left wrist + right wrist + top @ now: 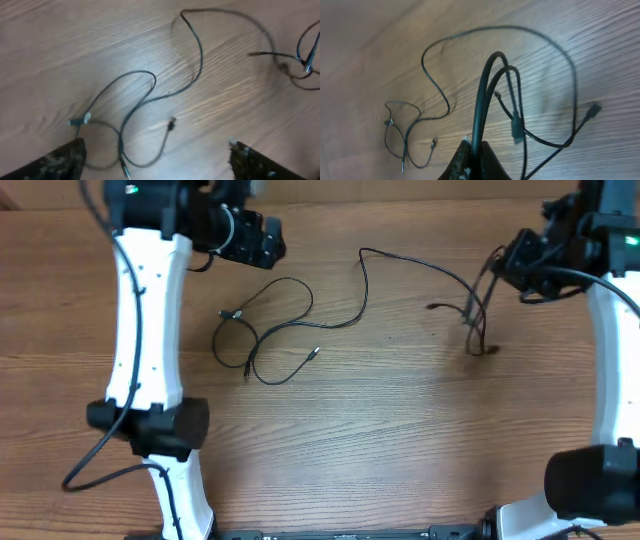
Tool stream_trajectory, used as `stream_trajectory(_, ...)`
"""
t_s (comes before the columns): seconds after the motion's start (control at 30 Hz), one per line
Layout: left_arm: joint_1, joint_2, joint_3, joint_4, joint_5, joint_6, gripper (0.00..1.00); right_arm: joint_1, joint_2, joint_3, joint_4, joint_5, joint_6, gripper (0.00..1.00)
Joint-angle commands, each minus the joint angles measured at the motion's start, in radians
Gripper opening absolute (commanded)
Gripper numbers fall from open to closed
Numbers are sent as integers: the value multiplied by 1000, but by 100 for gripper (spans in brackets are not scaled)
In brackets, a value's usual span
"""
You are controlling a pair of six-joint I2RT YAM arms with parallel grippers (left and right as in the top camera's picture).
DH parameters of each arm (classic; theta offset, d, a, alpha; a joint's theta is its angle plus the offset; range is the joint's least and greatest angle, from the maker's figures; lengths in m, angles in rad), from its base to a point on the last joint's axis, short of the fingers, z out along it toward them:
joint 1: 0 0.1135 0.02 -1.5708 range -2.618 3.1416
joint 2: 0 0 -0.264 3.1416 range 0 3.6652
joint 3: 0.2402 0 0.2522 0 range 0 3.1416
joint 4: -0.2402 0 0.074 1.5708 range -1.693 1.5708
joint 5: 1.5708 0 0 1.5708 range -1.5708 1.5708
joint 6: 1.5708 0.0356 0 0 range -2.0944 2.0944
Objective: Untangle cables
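Scanning the wooden desk [330, 430] from above, I find the cables [268, 332] strung out across its far half. Their overall long axis runs left to right, from one of my arms toward the other.

My right pincer [471, 150] is pressed together on a raised bundle [485, 90] of cords. The bundle climbs out of the pincer, bends over and hangs back toward the desk, with one plug [516, 127] dangling in the air. In the overhead view the bundle's lower end [478, 320] drops toward the wood, though I cannot tell whether it touches.

From that bundle a long strand [420, 265] arches leftward, kinks, then falls into the loose loops [135, 107] lying flat on the desk.

My left pincer [156, 145] is spread wide, pinching nothing, and hovers above those loops. They sit just ahead of it, between the lines of its two fingers and far nearer to my left arm than to my right. The loops cross each other at least once near their middle.

I judge that the coming move turns on the loops lying straight ahead of and below my left pincer. Their free ends are close by: a silvery plug [80, 120] to the left, and a small dark plug [171, 122] near the centre whose short tail curves back toward me.
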Motion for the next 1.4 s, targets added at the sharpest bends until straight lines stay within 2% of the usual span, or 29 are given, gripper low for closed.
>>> stream_trajectory(0.0, -6, 111, -43, 48, -41, 269, 96, 36, 25, 13, 2, -8, -16, 10)
stream_trajectory(0.17, -5, 290, -43, 72, -48, 509, 97, 37, 31, 13, -4, -8, -19, 18)
stream_trajectory(0.2, -5, 317, -43, 89, -48, 527, 97, 37, 31, 13, -5, -8, -19, 20)
stream_trajectory(0.23, -5, 364, -43, 130, -51, 542, 97, 37, 31, 13, -11, -8, -19, 28)
stream_trajectory(0.33, -5, 439, -43, 194, -58, 579, 96, 37, 31, 13, -23, -5, -23, 42)
stream_trajectory(0.53, -5, 512, -46, 220, -53, 608, 82, 37, 31, 14, -44, -5, -22, 54)
stream_trajectory(0.57, -5, 518, -47, 229, -55, 608, 75, 37, 31, 14, -44, -5, -23, 55)
stream_trajectory(0.6, -5, 518, -47, 234, -60, 607, 47, 37, 31, 13, -44, -5, -23, 59)
stream_trajectory(0.63, -7, 518, -46, 237, -67, 595, 10, 37, 31, 14, -43, -5, -22, 66)
stream_trajectory(0.67, -10, 510, -42, 236, -88, 568, 4, 37, 31, 13, -39, -6, -21, 68)
stream_trajectory(0.77, -13, 452, 16, 229, -274, 340, 4, 37, 31, 14, 8, -43, -19, 77)
stream_trajectory(0.83, -12, 378, 83, 211, -336, 222, 4, 37, 31, 14, 35, -93, -19, 80)
stream_trajectory(0.97, -9, 149, 228, 205, -332, 55, 4, 38, 31, 14, 67, -180, -20, 81)
stream_trajectory(1.1, -13, -84, 288, 239, -245, 42, 4, 63, 31, 14, 93, -227, -39, 81)
stream_trajectory(1.17, -11, -202, 288, 283, -252, 23, 4, 90, 31, 14, 115, -223, -69, 82)
stream_trajectory(1.23, -10, -268, 288, 310, -264, 22, 4, 116, 31, 14, 126, -206, -68, 84)
stream_trajectory(1.37, -10, -371, 288, 374, -391, 18, 4, 149, 32, 14, 140, -196, -68, 85)
